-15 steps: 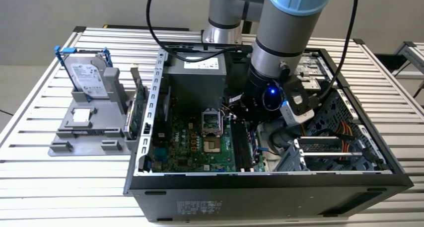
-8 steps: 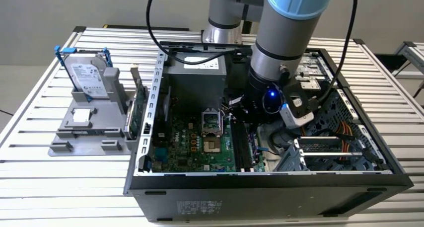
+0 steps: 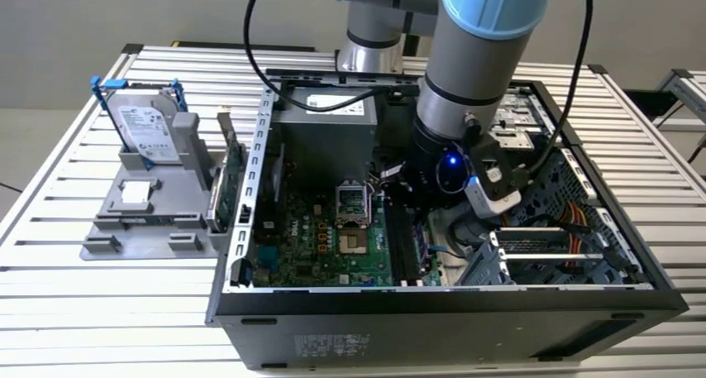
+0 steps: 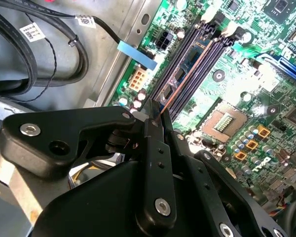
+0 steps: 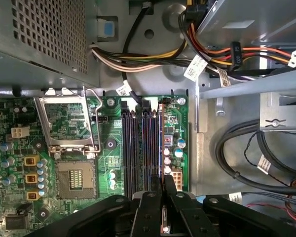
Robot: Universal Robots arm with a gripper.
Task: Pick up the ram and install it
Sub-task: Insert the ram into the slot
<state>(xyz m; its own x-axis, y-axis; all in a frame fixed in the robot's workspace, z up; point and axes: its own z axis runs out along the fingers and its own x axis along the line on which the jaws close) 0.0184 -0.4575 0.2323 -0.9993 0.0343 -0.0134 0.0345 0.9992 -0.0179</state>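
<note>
The open computer case (image 3: 441,295) is laid on the bench (image 3: 66,312), motherboard (image 3: 331,246) exposed for access from above. Inside the case, the hand (image 5: 164,190) is closed on the ram (image 4: 187,66), held edge-on directly over the motherboard's memory slots (image 5: 140,148), apparently aligned for seating.

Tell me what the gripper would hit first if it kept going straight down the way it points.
Probably the memory slots on the motherboard. The gripper points down at that bank, with a thin edge-on board, likely the ram, lined up along a slot. Whether it already touches is unclear.
</note>
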